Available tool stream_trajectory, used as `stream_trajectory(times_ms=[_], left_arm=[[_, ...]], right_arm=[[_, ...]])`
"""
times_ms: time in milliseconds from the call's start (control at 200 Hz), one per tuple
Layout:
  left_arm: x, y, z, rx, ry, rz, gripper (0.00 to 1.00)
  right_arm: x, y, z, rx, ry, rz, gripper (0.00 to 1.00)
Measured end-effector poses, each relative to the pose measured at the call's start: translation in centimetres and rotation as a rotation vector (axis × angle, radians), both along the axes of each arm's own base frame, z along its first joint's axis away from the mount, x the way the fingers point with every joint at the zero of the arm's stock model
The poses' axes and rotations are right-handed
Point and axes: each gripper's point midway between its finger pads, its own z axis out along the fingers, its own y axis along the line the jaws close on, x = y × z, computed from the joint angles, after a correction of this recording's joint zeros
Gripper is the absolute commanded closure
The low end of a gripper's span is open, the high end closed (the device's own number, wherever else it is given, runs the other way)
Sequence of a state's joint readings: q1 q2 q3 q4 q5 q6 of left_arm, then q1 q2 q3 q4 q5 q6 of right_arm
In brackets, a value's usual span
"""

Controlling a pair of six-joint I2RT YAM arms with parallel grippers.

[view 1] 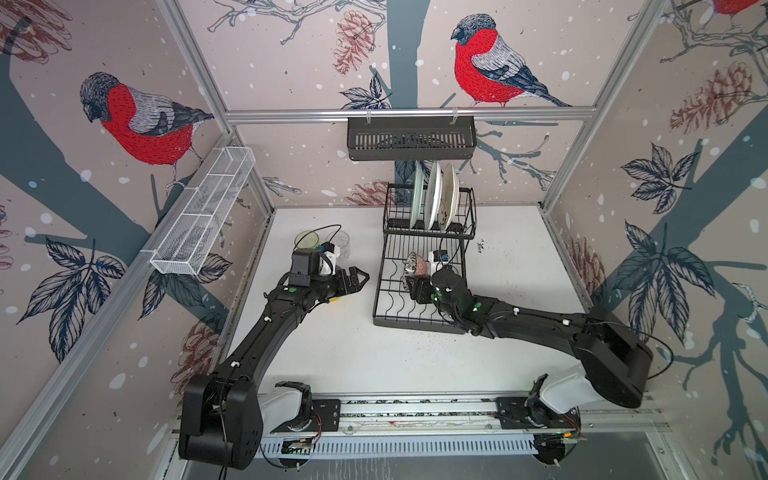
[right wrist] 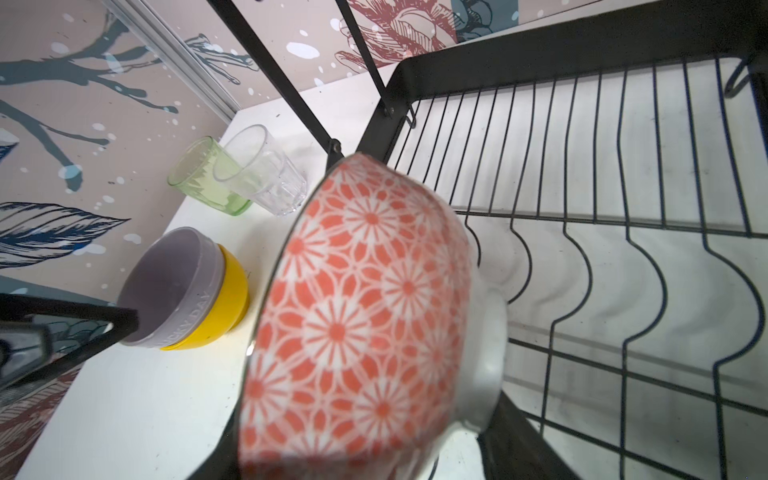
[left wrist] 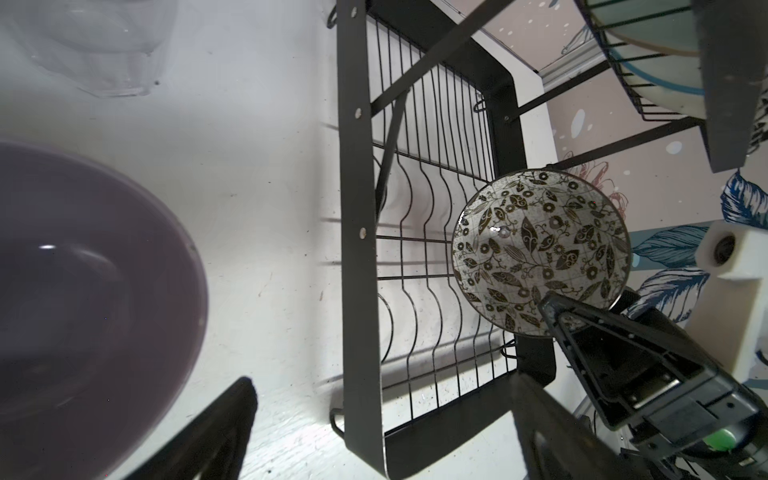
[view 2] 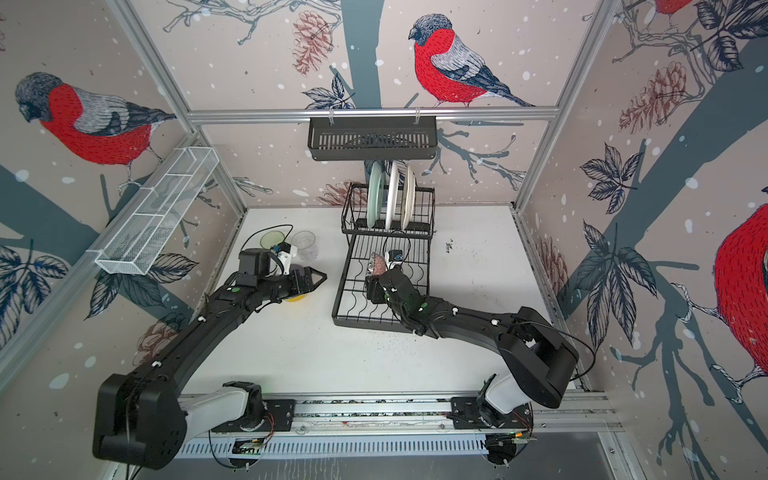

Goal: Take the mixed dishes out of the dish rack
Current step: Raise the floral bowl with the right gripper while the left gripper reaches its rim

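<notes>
Staged robot test cell, not a home kitchen: aluminium frame rail [view 1: 409, 113] edging bird-print wall panels [view 1: 486, 62], white tabletop [view 1: 511, 266] below it, arm mounting track [view 1: 415, 409] opposite

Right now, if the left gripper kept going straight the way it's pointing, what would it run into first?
Probably the dish rack: the open left gripper points at the near side rail of its lower tray, nothing visible between, though its height against the rail is unclear.

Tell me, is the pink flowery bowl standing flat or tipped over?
Tipped on its side: the pink bowl shows its foot sideways, gripped by the right gripper.
</notes>
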State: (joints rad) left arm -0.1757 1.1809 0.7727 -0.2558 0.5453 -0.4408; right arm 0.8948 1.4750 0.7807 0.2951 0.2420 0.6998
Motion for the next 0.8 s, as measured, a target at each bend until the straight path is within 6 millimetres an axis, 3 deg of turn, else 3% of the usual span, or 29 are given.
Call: stream_trajectory(times_ms=[400,800], left_arm=[[-0.5,-4.2,-0.8,-0.024,0.029,-0.048,0.15],[-0.4,-6.4,-0.9,-0.024,0.04,-0.057,0.21]], right_arm=[[-2.4,-1.5,2.9,0.103,-0.037,0.043,0.35],[-3.7,-2.4,3.6,0.145,-0.038,0.064,0.35]])
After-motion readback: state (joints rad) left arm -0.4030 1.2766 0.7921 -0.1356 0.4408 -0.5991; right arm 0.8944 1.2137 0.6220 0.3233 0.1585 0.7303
